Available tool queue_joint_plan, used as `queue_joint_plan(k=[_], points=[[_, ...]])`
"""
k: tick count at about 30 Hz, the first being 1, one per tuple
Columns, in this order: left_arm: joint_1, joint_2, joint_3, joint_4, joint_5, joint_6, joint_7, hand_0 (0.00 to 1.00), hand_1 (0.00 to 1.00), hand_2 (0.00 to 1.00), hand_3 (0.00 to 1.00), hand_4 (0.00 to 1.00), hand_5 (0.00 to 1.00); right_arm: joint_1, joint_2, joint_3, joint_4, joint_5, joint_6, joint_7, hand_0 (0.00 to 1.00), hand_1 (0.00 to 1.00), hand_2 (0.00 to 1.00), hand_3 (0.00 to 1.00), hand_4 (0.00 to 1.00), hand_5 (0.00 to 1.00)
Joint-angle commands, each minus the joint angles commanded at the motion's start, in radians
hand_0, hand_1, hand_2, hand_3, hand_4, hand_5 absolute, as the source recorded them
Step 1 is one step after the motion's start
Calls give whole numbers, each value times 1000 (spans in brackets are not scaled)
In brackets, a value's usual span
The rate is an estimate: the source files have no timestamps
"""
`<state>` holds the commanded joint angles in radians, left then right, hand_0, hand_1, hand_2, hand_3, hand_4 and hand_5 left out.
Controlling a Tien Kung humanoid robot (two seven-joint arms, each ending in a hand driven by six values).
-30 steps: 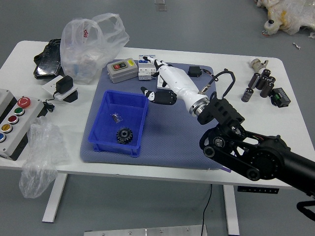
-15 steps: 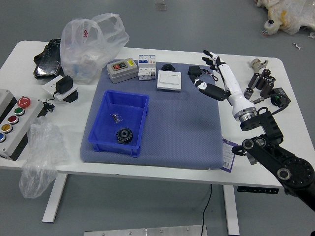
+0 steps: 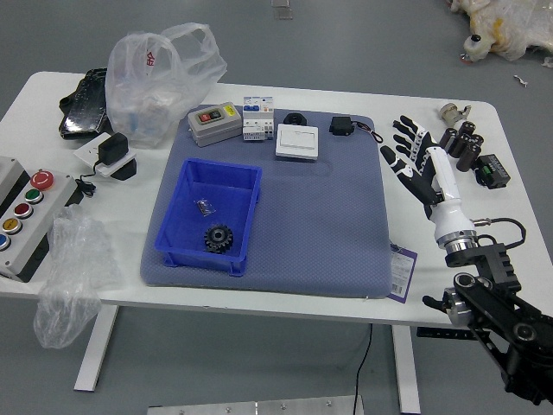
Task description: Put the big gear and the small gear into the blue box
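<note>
From where I'm standing: right hand is at right of frame, over the table just off the mat, fingers apart, nothing in them. Blue box sits left of centre on the mat. Black gear lies inside, lower right corner, with a small clear packet above it. Big or small one, can't say.

Other gear: my guess is the dark round part at upper middle, behind the white case. Mostly hidden, so could be something else. Half done by my read.

If it is the gear, come in from above, not across the white case. Thumb one side, fingers the other, square on the rim. Mind the black block and its cord just right of it. Lift straight up before going left. Release low, upper half of the box, so it doesn't land on the first gear or catch the wall.
</note>
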<state>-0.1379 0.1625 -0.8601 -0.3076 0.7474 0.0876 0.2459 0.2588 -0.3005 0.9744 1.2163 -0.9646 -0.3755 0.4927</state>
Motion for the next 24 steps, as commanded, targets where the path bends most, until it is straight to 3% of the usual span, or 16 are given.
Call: queue_joint_plan(k=[13, 14, 19, 20, 24], points=[[2, -1, 5, 0, -12, 3, -2, 657, 590, 589, 747, 736, 670, -14, 4, 24, 28, 260, 86, 63, 870, 862, 869, 865, 998, 686], [2, -1, 6, 0, -13, 3, -3, 657, 589, 589, 747, 738, 673, -15, 4, 26, 30, 277, 93, 62, 796, 781, 754, 829, 998, 851], [3, -1, 7, 0, -16, 3, -3, 657, 589, 589, 747, 738, 673, -20, 6, 34, 42, 329, 123, 54, 796, 781, 754, 829, 998, 851], [3, -1, 8, 0, -17, 3, -3, 656, 582, 586, 746, 739, 675, -21, 6, 35, 45, 336, 128, 52, 709, 688, 701, 793, 998, 938], [4, -1, 8, 0, -18, 3, -2, 656, 582, 586, 746, 739, 675, -23, 8, 42, 54, 354, 145, 47, 709, 688, 701, 793, 998, 938]])
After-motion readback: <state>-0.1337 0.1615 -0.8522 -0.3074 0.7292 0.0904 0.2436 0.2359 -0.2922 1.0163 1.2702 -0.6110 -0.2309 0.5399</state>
